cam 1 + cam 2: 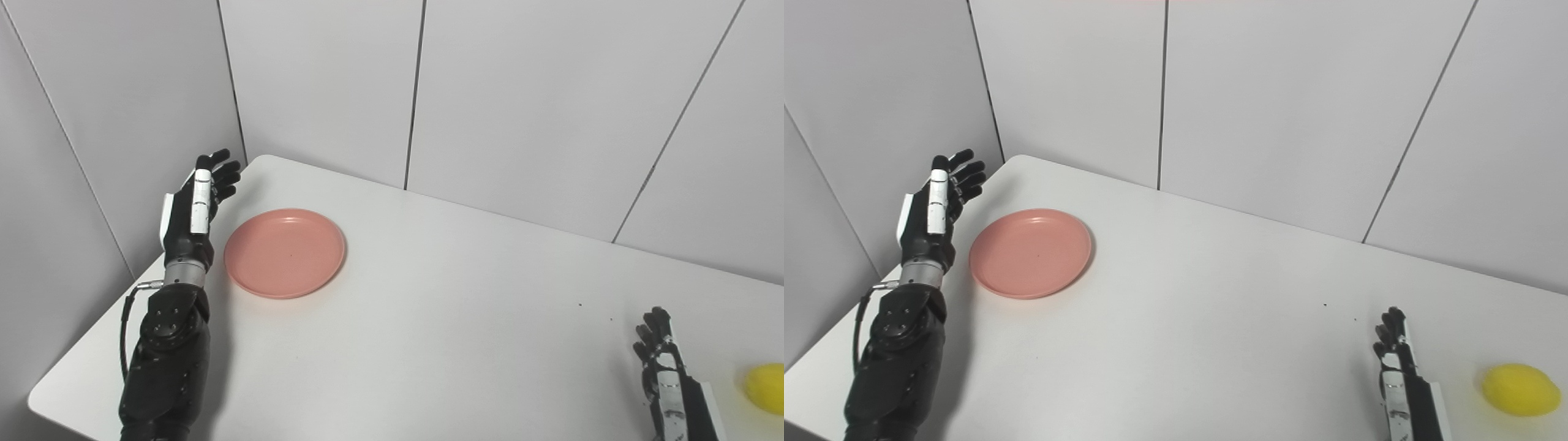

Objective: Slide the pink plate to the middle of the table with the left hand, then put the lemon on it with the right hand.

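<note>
Beside the pink plate (285, 252), left hand (199, 202) spread, apart.

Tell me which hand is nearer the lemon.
Right. The right hand sits just left of the lemon, not touching it; the left hand is across the table beside the pink plate.

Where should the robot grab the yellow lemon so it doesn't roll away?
Probably around its fat middle, coming down from above. The lemon lies on its side on the white table, pointed ends left and right, so fingers and thumb can close across its narrow width. The right hand is open just left of it, not touching, and nothing crowds the lemon.
</note>
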You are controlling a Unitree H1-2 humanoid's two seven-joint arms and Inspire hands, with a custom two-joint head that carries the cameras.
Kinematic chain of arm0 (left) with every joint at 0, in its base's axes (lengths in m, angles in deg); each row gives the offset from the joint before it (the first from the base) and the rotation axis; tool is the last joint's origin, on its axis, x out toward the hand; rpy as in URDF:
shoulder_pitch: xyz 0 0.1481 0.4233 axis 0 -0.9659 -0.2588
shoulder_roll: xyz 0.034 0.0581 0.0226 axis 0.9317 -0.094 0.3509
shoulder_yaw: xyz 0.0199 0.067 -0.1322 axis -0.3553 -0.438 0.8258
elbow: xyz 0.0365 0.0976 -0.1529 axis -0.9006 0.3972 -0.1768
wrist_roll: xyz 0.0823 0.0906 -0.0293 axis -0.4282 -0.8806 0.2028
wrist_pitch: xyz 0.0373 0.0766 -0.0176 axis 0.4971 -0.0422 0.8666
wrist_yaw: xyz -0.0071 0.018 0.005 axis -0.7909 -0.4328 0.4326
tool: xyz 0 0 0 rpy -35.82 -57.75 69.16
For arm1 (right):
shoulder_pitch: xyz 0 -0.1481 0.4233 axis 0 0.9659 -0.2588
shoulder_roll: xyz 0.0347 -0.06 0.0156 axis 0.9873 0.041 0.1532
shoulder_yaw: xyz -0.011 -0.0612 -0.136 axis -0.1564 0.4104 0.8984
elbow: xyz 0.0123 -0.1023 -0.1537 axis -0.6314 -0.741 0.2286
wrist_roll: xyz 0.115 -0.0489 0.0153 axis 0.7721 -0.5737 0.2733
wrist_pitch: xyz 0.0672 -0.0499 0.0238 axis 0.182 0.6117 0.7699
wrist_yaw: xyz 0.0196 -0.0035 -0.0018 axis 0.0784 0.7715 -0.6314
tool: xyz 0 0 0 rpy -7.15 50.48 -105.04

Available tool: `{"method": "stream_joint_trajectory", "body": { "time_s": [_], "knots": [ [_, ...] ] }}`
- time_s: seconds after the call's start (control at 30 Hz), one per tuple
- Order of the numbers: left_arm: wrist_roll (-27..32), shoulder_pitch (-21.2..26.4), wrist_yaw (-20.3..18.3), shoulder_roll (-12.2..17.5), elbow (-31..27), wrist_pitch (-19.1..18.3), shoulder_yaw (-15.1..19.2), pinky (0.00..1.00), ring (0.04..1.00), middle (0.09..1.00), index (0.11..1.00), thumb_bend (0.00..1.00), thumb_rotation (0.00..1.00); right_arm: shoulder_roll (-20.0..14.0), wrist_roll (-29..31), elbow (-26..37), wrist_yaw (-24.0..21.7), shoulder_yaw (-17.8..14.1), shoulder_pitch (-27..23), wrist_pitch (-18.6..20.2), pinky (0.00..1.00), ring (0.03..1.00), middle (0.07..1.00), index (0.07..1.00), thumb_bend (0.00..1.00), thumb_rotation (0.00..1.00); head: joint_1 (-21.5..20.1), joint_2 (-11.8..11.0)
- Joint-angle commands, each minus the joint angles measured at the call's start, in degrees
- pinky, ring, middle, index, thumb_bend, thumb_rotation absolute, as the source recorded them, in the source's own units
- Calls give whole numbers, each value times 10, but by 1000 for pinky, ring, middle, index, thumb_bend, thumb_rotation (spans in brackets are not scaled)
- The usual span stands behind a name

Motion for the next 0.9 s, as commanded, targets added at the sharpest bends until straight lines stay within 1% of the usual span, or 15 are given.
{"method": "stream_joint_trajectory", "body": {
  "time_s": [0.0, 0.1, 0.2, 0.37, 0.5, 0.57, 0.63, 0.7, 0.77, 0.87],
  "knots": [
    [0, 13, 6, 23, 3, 34, 6, 814, 793, 775, 777, 703, 1000, -4, 6, 14, -3, -4, 0, -11, 1000, 1000, 1000, 1000, 397, 1000, 3, 2],
    [2, 11, 7, 25, 21, 42, 9, 799, 792, 775, 775, 713, 1000, -5, 10, 18, -6, -5, 2, -5, 1000, 1000, 1000, 1000, 394, 1000, 5, 3],
    [3, 9, 8, 22, 35, 48, 10, 801, 782, 772, 772, 726, 1000, -6, 10, 21, -5, -6, 3, 0, 1000, 1000, 1000, 1000, 429, 1000, 4, 5],
    [0, 7, 11, 17, 61, 64, 4, 833, 801, 789, 786, 727, 1000, -8, 19, 23, -8, -9, 4, 6, 1000, 1000, 1000, 1000, 435, 974, 6, 6],
    [-7, 5, 19, 13, 72, 63, -4, 864, 809, 788, 794, 731, 1000, -9, 20, 26, -8, -9, 5, 8, 1000, 1000, 1000, 1000, 449, 968, 7, 6],
    [-7, 4, 19, 12, 77, 66, -7, 856, 812, 790, 799, 717, 1000, -8, 17, 31, -7, -10, 7, 10, 1000, 1000, 1000, 1000, 446, 967, 9, 7],
    [-1, 4, 19, 9, 80, 67, -8, 813, 804, 783, 791, 698, 1000, -8, 15, 36, -6, -10, 9, 13, 1000, 1000, 1000, 1000, 443, 968, 9, 9],
    [3, 4, 17, 5, 82, 68, -10, 797, 799, 783, 787, 690, 1000, -8, 15, 39, -7, -10, 9, 16, 1000, 1000, 1000, 1000, 443, 966, 9, 10],
    [5, 4, 15, 2, 86, 68, -12, 802, 800, 789, 789, 680, 1000, -9, 17, 38, -8, -11, 9, 17, 1000, 1000, 1000, 1000, 446, 958, 9, 10],
    [8, 5, 12, -3, 91, 68, -16, 811, 803, 797, 792, 707, 1000, -9, 20, 37, -10, -13, 9, 16, 1000, 1000, 1000, 1000, 439, 948, 9, 12]
  ]
}}
